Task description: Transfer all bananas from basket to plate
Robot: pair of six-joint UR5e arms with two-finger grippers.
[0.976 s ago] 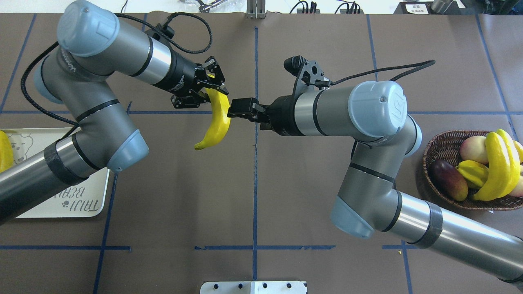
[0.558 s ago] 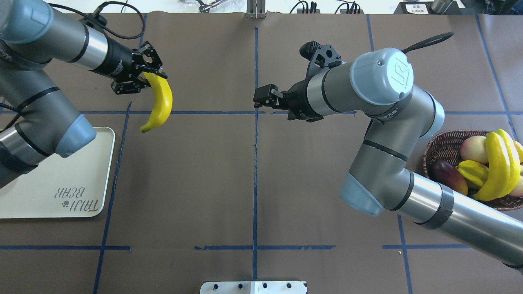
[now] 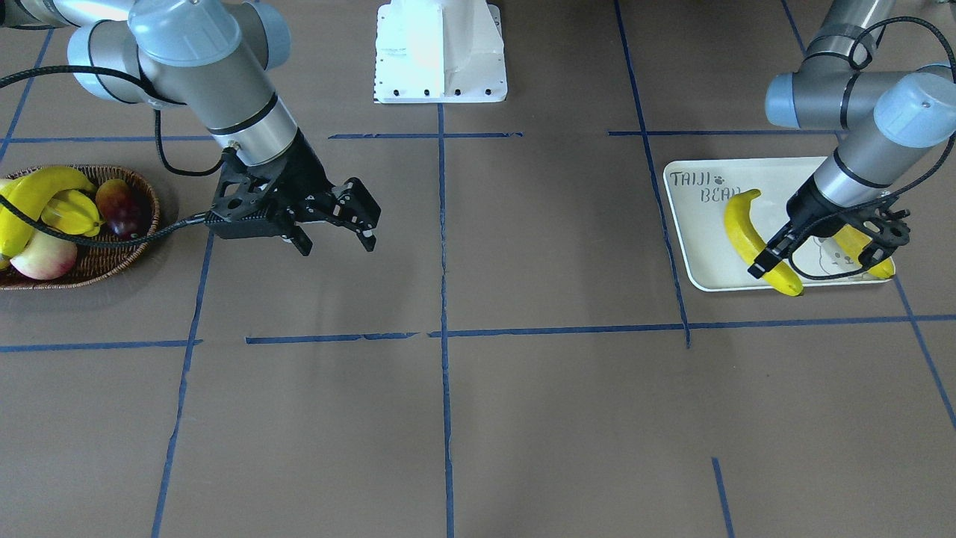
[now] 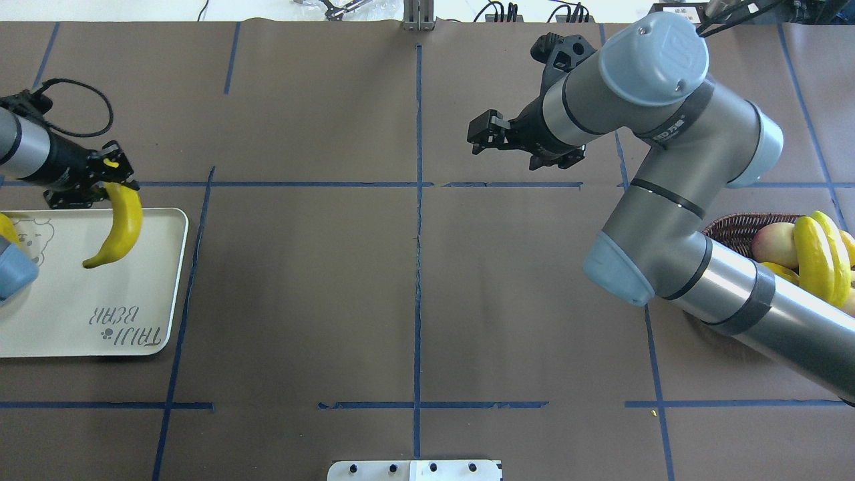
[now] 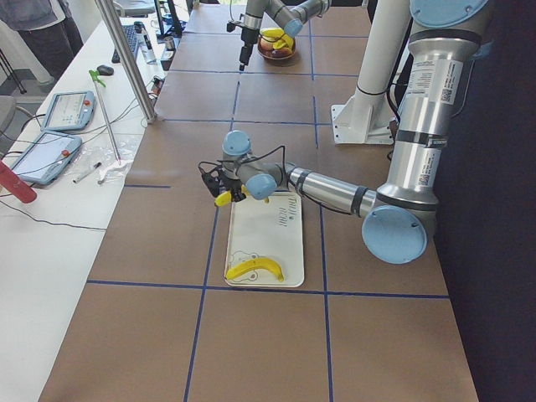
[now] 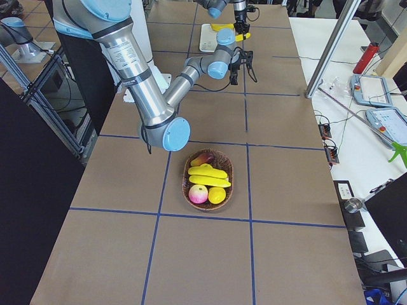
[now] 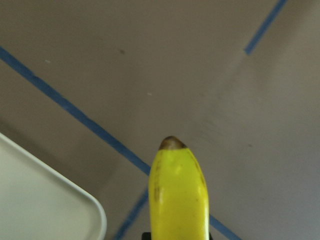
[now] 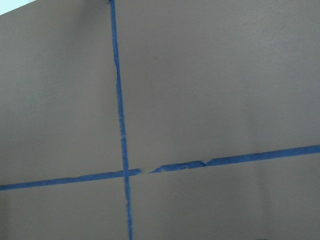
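My left gripper (image 4: 110, 182) is shut on one end of a yellow banana (image 4: 120, 224) and holds it over the far edge of the cream plate (image 4: 133, 314). The front view shows this gripper (image 3: 773, 258), the banana (image 3: 747, 235) and the plate (image 3: 694, 246). A second banana (image 3: 859, 245) lies on the plate, partly hidden by the gripper. The left wrist view shows the held banana's tip (image 7: 177, 190). My right gripper (image 4: 482, 130) is open and empty above mid-table, also in the front view (image 3: 336, 243). Two bananas (image 4: 818, 260) lie in the wicker basket (image 4: 728, 230).
The basket also holds a peach (image 3: 41, 258), a dark mango (image 3: 123, 209) and a starfruit (image 3: 71, 213). My right forearm passes over the basket's near side in the overhead view. The white robot base (image 3: 441, 52) stands at the table's near middle edge.
The left arm carried the banana leftward from the table's centre to over the plate. The right gripper let go of it and drew back to the right and farther away.
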